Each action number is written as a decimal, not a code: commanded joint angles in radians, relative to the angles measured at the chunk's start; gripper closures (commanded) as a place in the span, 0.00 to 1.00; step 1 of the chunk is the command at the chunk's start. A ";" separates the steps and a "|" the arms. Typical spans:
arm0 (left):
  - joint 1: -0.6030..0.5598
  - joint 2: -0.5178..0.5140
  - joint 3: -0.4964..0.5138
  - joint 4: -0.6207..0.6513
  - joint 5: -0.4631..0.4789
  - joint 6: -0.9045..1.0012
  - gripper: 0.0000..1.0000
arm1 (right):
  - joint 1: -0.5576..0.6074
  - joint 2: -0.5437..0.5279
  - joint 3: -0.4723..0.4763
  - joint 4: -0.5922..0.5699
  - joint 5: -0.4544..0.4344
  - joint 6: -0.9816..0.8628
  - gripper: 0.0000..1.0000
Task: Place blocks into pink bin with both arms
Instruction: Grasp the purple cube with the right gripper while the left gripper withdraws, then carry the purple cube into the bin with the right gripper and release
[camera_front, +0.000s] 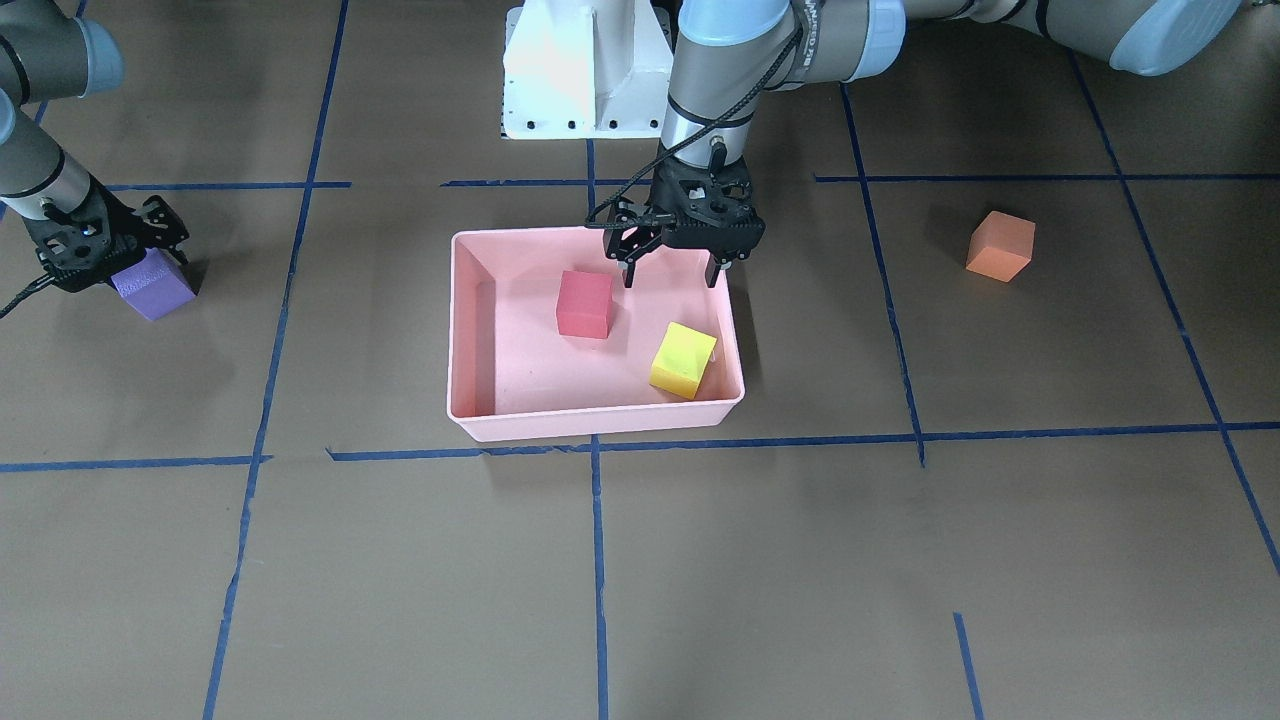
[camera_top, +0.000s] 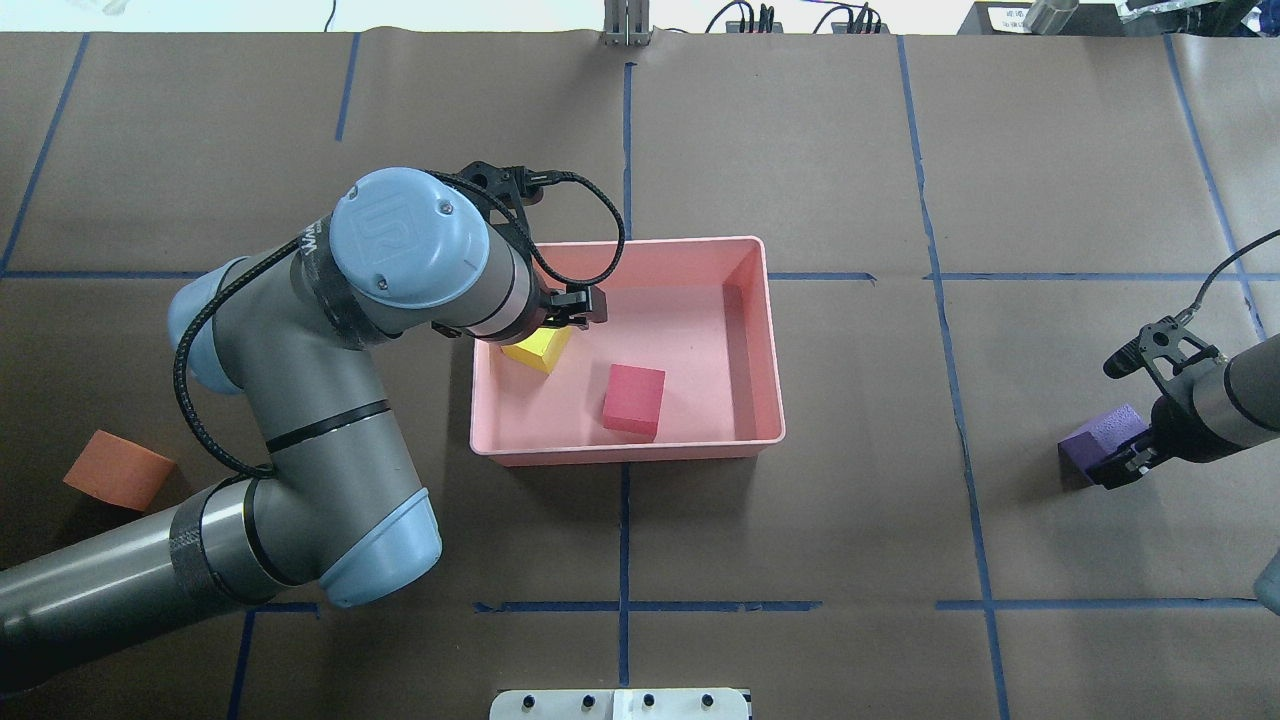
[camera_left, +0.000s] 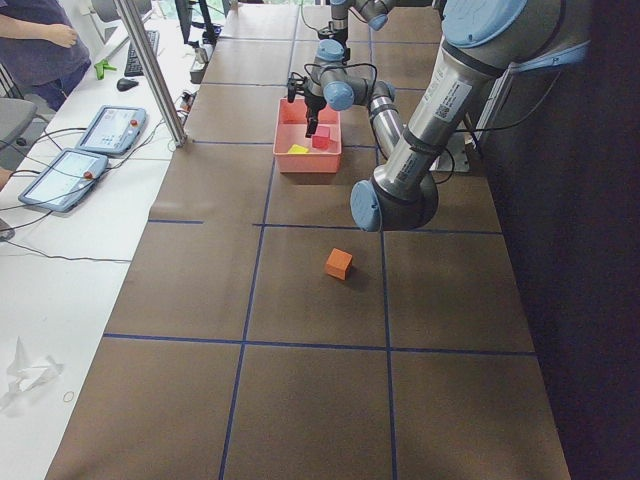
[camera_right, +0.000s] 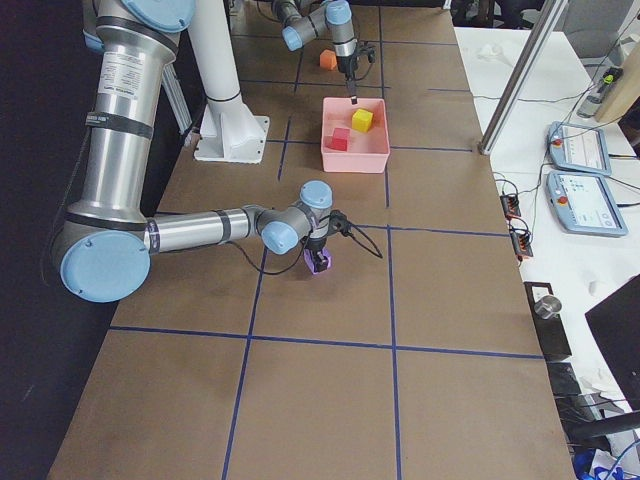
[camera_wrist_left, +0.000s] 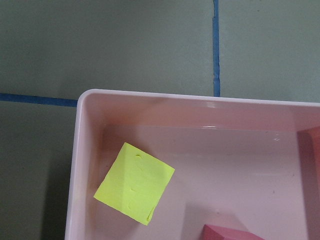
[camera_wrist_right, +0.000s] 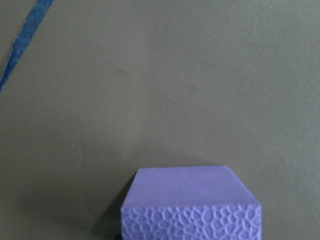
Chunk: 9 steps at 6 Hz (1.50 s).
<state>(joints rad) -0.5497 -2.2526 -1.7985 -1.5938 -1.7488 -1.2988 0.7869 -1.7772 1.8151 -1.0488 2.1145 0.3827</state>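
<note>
- Blocks first: of the four small foam cubes, the red cube (camera_front: 585, 303) and the yellow-green cube (camera_front: 683, 360) lie inside the shallow pale pink plastic bin (camera_front: 600, 420). They sit apart from each other, the yellow-green one near a side wall.
- The orange foam cube (camera_front: 1000, 246) sits on the brown paper-covered table (camera_front: 900, 560), well apart from the bin on my left arm's side, with nothing touching it.
- The purple foam cube (camera_front: 160, 290) rests on the table far out on the right arm's side.
- My left black two-finger gripper (camera_front: 672, 268) hangs over the yellow-green cube's end of the bin with its fingers spread wide and nothing between them.
- My right black gripper (camera_top: 1122, 458) is down at the purple cube. The wrist view shows the cube close under the camera. I cannot tell whether the fingers have closed on it or only stand around it.
- As I judge it, the job is half done and the step in hand is the purple pick.
- Next I need a firm squeeze on the purple cube, a lift clear of the table and a carry across to the bin.
- Meanwhile the left arm must swing out to the orange cube.
</note>
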 joint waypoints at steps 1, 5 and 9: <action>-0.001 0.011 -0.007 0.003 -0.005 0.010 0.00 | 0.000 0.004 0.063 -0.010 0.007 0.014 0.80; -0.073 0.224 -0.157 0.006 -0.082 0.374 0.00 | 0.000 0.293 0.099 -0.122 0.039 0.504 0.79; -0.318 0.569 -0.211 -0.117 -0.300 0.783 0.00 | -0.110 0.845 0.032 -0.607 -0.033 0.843 0.78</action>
<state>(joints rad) -0.8218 -1.7788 -2.0053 -1.6448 -2.0065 -0.5944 0.7075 -1.0462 1.8803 -1.5830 2.1111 1.1336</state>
